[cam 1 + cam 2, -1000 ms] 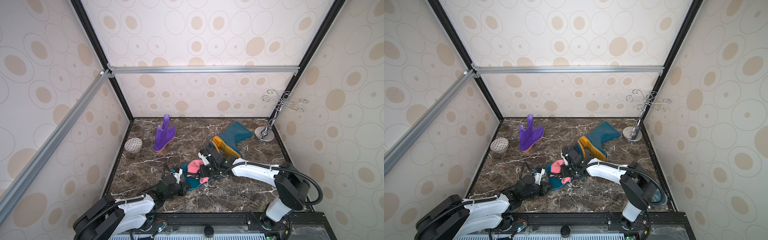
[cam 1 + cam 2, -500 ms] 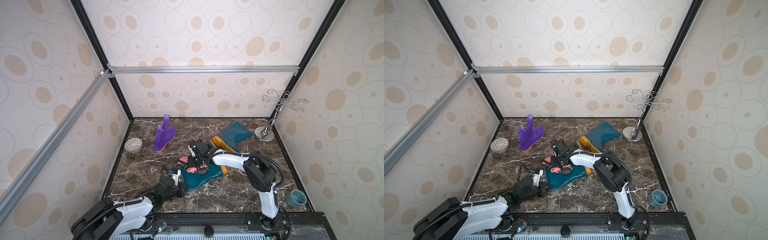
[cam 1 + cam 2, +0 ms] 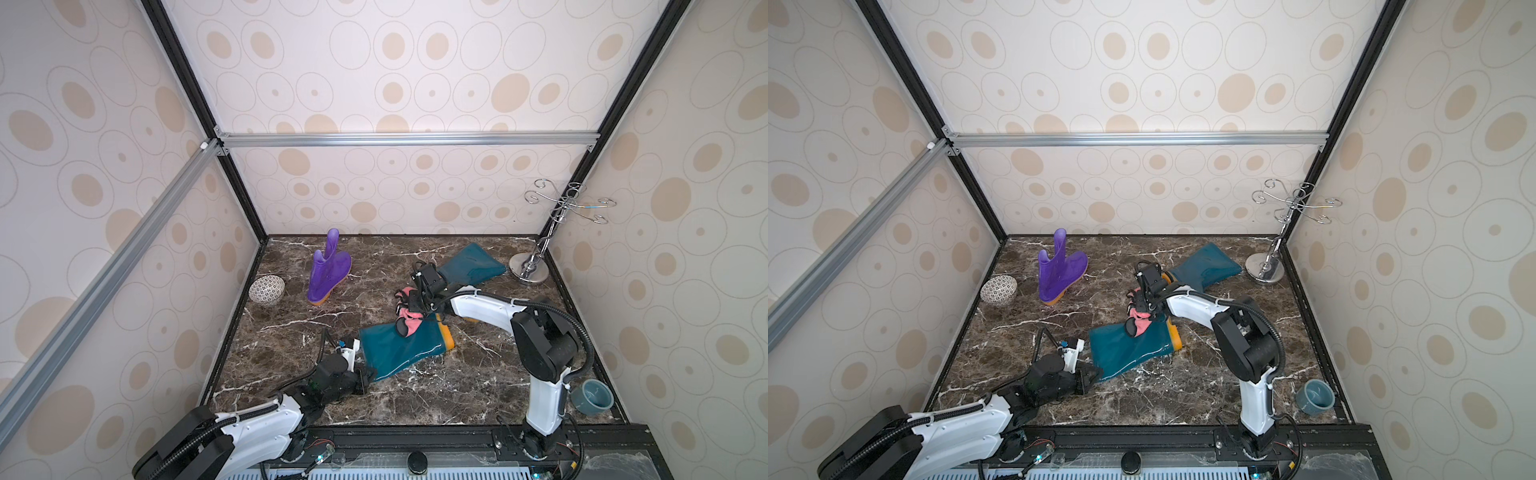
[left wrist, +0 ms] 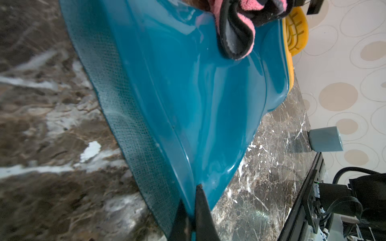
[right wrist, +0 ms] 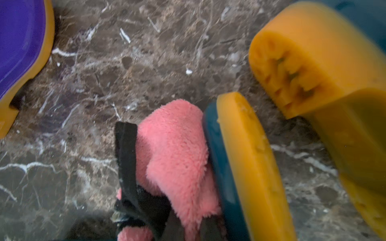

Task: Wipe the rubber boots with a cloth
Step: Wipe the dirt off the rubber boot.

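The left claw (image 4: 191, 210) pinches the near teal boot (image 3: 399, 347) at its 7 o'clock corner; the right claw (image 5: 188, 229), clamping the pink cloth (image 3: 409, 328), may drag the boot free.

Enclosure interior, seen from the front. Cream wall panels (image 3: 395, 62) printed with beige ovals and grey rings close three sides, joined by black corner posts (image 3: 178, 66) and braced by a silver aluminium rail (image 3: 407, 139). The worktop (image 3: 436, 395) is dark brown marble with white veins, evenly and softly lit.
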Robot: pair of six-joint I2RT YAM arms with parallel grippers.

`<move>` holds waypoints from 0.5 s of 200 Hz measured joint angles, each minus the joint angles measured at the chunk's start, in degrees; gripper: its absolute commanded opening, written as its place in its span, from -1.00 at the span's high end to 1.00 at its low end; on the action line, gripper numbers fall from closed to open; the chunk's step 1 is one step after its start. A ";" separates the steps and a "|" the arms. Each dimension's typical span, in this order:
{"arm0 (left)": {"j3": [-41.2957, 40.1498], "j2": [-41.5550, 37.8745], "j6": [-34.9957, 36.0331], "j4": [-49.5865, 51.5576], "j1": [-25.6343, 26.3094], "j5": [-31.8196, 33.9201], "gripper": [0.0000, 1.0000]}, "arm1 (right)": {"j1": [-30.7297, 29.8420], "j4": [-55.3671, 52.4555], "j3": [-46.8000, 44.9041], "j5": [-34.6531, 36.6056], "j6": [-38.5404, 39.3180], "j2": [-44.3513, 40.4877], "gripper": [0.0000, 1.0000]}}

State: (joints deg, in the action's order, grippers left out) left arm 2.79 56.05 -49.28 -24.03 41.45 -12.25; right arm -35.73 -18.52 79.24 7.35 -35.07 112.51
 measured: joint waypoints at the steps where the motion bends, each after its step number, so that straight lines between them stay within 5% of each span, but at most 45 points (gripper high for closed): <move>1: 0.00 -0.04 0.02 0.02 0.00 0.02 1.00 | 0.02 -0.13 0.13 0.07 0.00 0.04 1.00; 65: 0.15 -3.02 0.72 2.99 -0.15 1.40 1.00 | 0.85 -8.46 10.23 7.43 1.97 3.85 1.00; 100: 0.15 -3.48 0.72 3.63 -0.15 1.49 1.00 | 0.15 -6.88 5.09 8.20 2.86 1.25 1.00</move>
State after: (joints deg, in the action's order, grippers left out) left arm 2.94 52.58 -48.56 -20.40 41.30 -10.76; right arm -35.57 -25.41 84.33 15.55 -32.21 113.75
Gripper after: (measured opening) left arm 0.051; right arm 0.081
